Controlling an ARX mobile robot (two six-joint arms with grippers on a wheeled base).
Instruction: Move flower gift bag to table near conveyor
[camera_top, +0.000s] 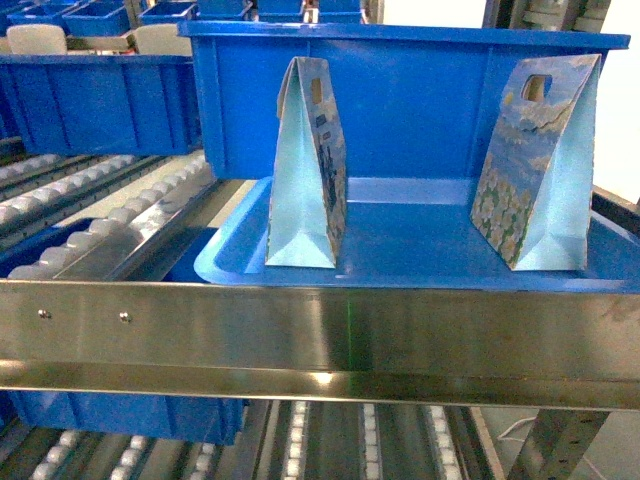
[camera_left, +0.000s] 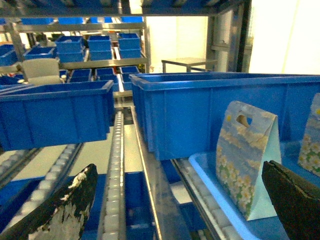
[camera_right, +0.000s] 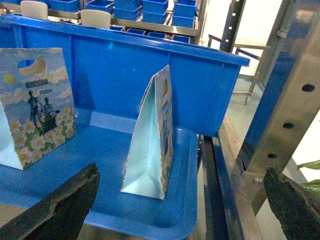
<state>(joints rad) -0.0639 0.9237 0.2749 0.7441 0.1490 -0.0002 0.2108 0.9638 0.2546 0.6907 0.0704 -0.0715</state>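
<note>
Two flower gift bags stand upright on a blue tray (camera_top: 400, 255) on the conveyor (camera_top: 110, 205). The left bag (camera_top: 308, 165) shows its pale blue side, the right bag (camera_top: 540, 165) its flowered face. Neither gripper shows in the head view. My left gripper (camera_left: 180, 210) is open over the roller lane (camera_left: 116, 165), with the left bag (camera_left: 245, 160) just inside its right finger (camera_left: 295, 200), apart from it. My right gripper (camera_right: 177, 207) is open in front of the tray's corner, with a bag (camera_right: 150, 140) between its fingers and farther back, untouched. The table is far in the background.
A large blue bin (camera_top: 420, 100) stands right behind the tray. A shiny steel rail (camera_top: 320, 335) crosses in front of it. More blue bins (camera_left: 55, 115) sit on the left lanes and back shelves. A drilled steel post (camera_right: 285, 105) rises to the right of the tray.
</note>
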